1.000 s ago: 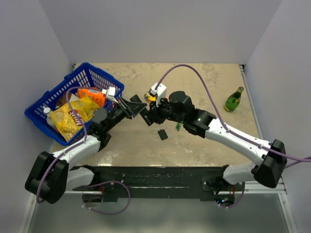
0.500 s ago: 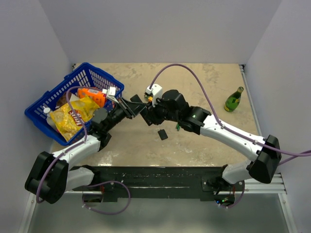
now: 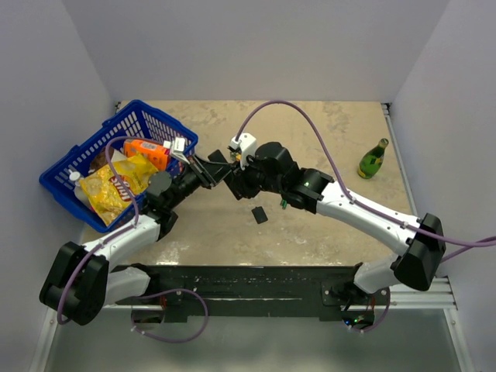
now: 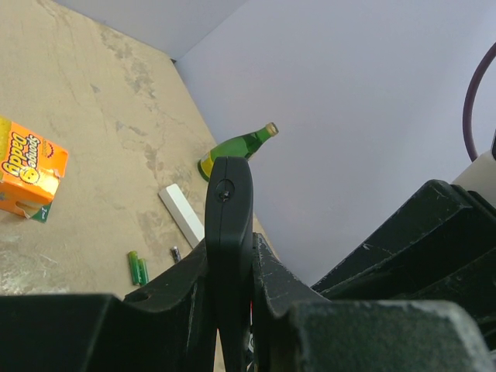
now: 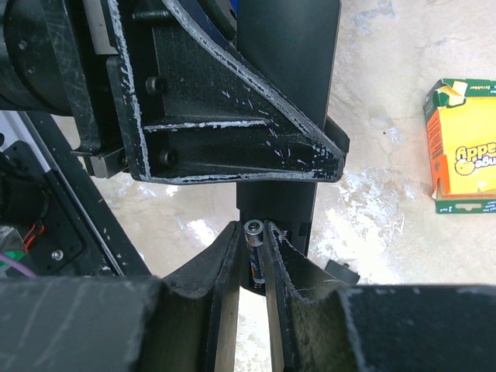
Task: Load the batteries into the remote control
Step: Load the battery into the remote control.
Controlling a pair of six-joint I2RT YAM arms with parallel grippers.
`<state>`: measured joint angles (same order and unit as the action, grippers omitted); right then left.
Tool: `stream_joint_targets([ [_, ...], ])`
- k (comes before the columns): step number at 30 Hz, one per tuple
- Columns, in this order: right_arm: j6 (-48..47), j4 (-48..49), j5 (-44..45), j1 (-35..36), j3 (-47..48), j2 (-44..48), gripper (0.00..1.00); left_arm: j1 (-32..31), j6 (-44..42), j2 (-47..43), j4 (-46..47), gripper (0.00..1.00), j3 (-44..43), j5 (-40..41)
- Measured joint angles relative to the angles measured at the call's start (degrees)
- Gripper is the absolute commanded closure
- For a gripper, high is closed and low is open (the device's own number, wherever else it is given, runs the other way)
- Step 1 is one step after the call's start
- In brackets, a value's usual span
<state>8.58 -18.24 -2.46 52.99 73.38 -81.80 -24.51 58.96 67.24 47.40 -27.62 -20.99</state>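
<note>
Top external: left hand (image 3: 208, 172) and right hand (image 3: 232, 184) meet above the tabletop (image 3: 325, 139). Left wrist: left hand clamps the remote control (image 4: 230, 209) on edge — green batteries (image 4: 138, 268) lie on the tabletop. Right wrist: right hand pinches one battery (image 5: 254, 242) just beside the remote control.

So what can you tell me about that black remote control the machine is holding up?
The remote control is a slim, flat black bar, plastic by its look, with a rounded end bearing a small round dimple. The left fingers clamp it clear of the table, edge-on to their own camera. The right fingers hold a small battery close against it. A small black square, likely its cover, lies apart on the table.
</note>
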Motion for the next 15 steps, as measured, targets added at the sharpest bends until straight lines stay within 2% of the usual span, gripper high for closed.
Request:
stream_joint_targets([
  [8, 0.0, -0.2, 0.2, 0.3, 0.0, -0.5, 0.79, 0.0, -0.1, 0.0, -0.5, 1.0, -0.2, 0.0],
  [15, 0.0, -0.2, 0.7, 0.3, 0.0, -0.5, 0.93, 0.0, -0.1, 0.0, -0.5, 1.0, -0.2, 0.2],
])
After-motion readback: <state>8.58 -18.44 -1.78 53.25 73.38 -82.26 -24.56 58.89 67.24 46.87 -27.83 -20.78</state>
